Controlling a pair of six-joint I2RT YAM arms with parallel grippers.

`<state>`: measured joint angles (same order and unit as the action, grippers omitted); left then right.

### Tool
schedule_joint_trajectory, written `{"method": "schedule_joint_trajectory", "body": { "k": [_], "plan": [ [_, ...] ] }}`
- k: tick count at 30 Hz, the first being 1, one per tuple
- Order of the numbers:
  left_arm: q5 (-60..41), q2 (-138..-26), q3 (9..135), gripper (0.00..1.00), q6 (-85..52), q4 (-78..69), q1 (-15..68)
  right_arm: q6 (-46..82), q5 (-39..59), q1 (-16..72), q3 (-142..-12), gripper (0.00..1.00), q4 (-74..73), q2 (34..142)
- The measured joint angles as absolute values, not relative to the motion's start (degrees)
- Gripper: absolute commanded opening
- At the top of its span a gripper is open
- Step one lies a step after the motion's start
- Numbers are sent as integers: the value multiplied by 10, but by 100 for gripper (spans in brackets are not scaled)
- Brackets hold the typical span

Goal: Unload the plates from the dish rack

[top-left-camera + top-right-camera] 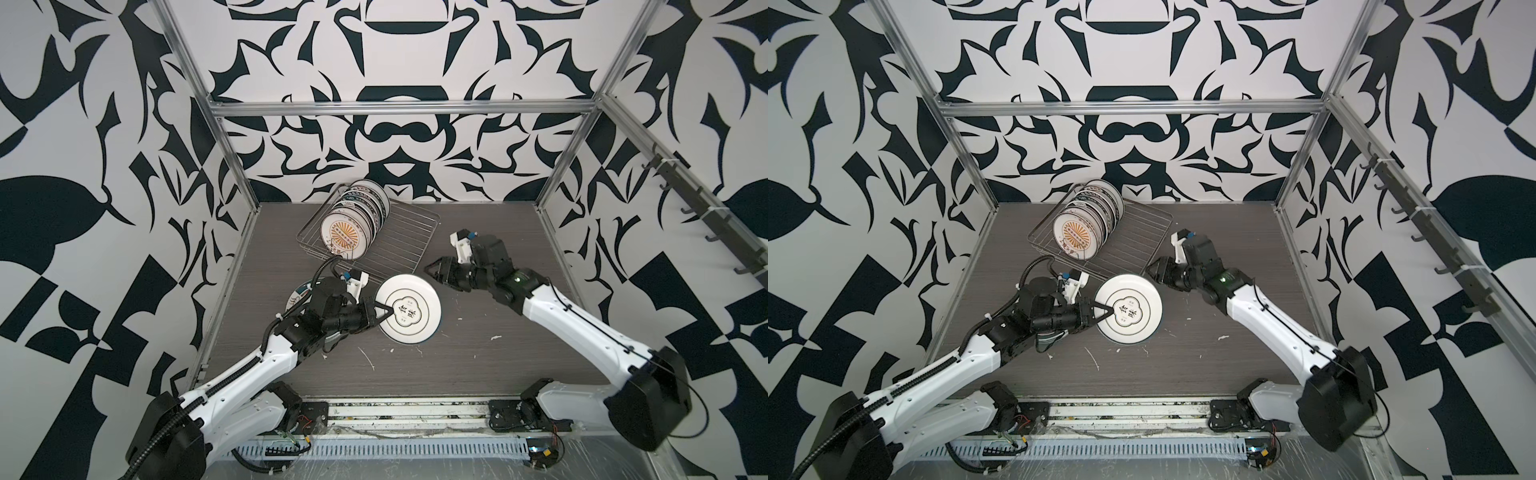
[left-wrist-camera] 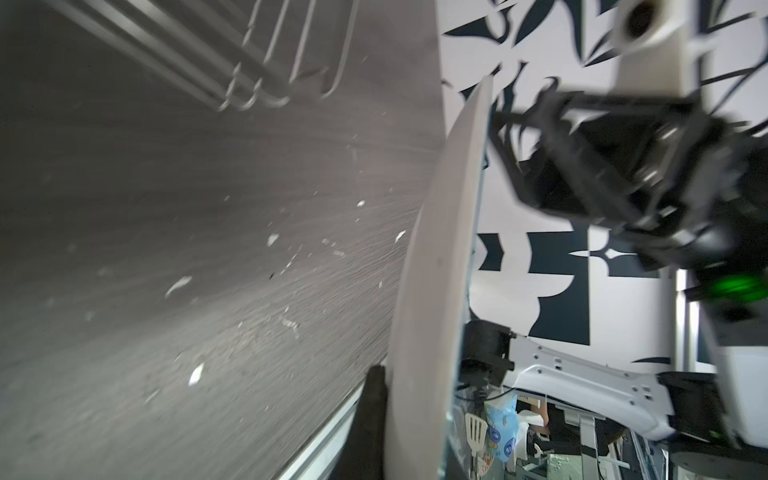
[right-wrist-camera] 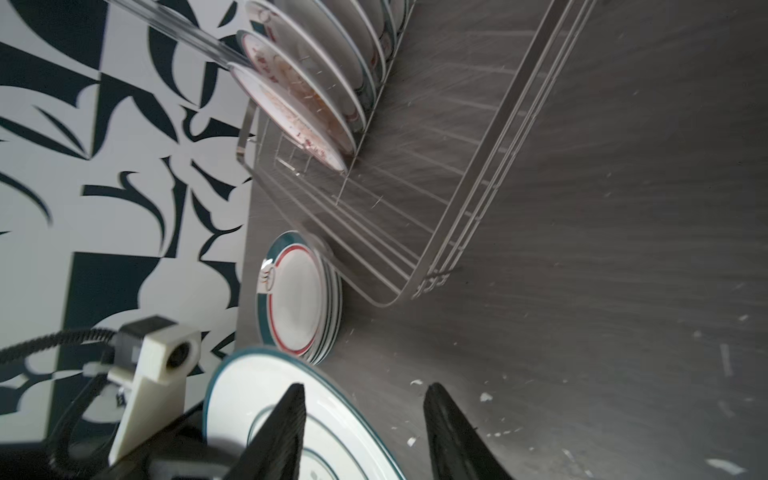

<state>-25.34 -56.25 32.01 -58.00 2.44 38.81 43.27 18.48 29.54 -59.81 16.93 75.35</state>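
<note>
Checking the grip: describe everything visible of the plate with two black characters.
Round, glossy white, ceramic-looking plate with thin teal rim line and lobed outline around two black characters. Face up, roughly level, apparently above the table. The left end effector grips its left edge; the open right end effector hovers at the far right rim.

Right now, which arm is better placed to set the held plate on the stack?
Left. The left fingers are shut on the plate, and the stack lies on that same side; the right fingers stand open, holding nothing.
</note>
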Motion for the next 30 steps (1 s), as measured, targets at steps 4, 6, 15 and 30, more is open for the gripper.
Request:
{"method": "schedule_joint_trajectory", "body": {
  "k": [4, 6, 15, 30],
  "plan": [
    [-253, -557, 307, 0, -578, 77, 388, 396, 135, 293, -671, 51, 211, 835],
    [-253, -554, 298, 0, -578, 92, 388, 383, 105, 293, -700, 50, 234, 873],
    [-242, -604, 293, 0, -569, 99, 392, 356, 26, 292, -782, 47, 272, 999],
    [-237, -699, 287, 0, -559, 33, 408, 357, 30, 288, -817, 46, 269, 1029]
  ]
}}
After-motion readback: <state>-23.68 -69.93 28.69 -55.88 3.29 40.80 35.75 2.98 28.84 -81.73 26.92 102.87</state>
